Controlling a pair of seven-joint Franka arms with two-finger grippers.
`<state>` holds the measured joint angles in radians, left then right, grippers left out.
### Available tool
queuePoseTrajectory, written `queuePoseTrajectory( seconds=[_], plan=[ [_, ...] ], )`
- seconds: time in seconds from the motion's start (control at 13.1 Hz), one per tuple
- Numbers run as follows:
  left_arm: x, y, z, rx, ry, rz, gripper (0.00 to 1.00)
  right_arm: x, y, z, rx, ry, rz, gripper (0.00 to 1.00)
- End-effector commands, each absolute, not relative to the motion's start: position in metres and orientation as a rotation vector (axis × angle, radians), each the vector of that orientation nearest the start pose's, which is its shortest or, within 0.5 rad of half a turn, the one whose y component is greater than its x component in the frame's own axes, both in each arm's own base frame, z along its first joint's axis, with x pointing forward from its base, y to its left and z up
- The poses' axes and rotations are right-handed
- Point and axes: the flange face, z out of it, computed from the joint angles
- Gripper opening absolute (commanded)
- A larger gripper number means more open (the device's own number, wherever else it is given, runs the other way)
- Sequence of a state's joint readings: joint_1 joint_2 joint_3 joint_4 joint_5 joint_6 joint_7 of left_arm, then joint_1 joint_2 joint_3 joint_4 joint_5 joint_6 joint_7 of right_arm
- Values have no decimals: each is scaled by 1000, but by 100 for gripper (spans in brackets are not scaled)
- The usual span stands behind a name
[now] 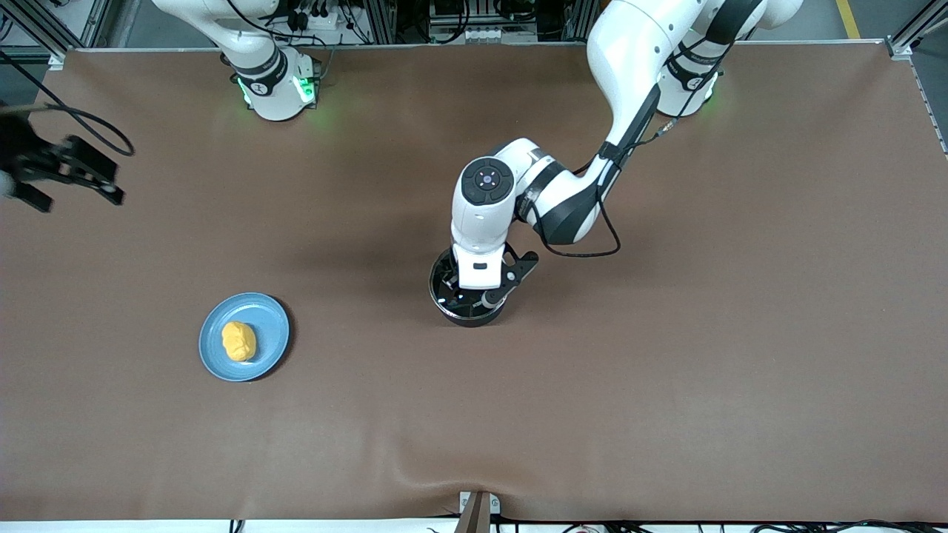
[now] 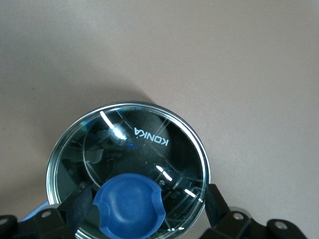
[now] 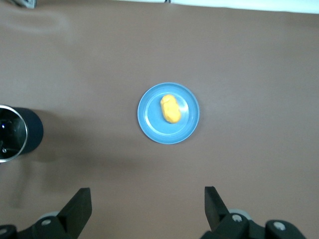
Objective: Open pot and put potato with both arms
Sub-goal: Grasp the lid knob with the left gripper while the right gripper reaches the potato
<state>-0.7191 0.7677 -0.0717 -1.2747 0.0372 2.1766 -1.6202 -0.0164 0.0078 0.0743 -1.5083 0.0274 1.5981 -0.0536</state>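
Nearest the front camera, the plate (image 1: 244, 337) at about 8 o'clock on the table (image 1: 666, 385) holds the potato (image 1: 238, 341); nothing has been moved yet. Near the table's centre stands the pot (image 1: 465, 295), its glass lid (image 2: 128, 172) on, so opening is not done. Left gripper (image 1: 474, 292) sits down over the lid, fingers spread either side of the blue knob (image 2: 129, 205), not clamped. Right gripper (image 1: 63, 174) is moving high at 9 o'clock, jaws apart, holding nothing. Both steps remain.

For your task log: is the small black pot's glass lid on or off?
On. The glass lid with its blue knob covers the black pot; the left gripper hangs above it.
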Motion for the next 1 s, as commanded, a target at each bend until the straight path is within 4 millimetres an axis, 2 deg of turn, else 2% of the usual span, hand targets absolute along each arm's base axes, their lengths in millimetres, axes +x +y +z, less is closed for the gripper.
queuePoseTrajectory(
  seconds=[0.0, 0.15, 0.38, 0.61, 0.69, 0.92],
  plan=[
    [546, -535, 302, -2963, -1377, -49, 100, 568, 81, 606, -3102, -296, -13, 100],
    [542, -535, 296, -2937, -1395, 12, 100, 586, 94, 567, -3098, -277, 48, 100],
    [536, -536, 292, -2887, -1432, 50, 100, 615, 84, 514, -3101, -169, 23, 100],
    [529, -539, 289, -2871, -1408, 66, 100, 640, 29, 467, -3100, 12, -81, 100],
    [529, -539, 288, -2871, -1405, 67, 100, 646, 21, 451, -3116, 6, -59, 100],
    [529, -538, 287, -2869, -1407, 68, 91, 659, 4, 405, -3142, -11, -21, 100]
  ],
)
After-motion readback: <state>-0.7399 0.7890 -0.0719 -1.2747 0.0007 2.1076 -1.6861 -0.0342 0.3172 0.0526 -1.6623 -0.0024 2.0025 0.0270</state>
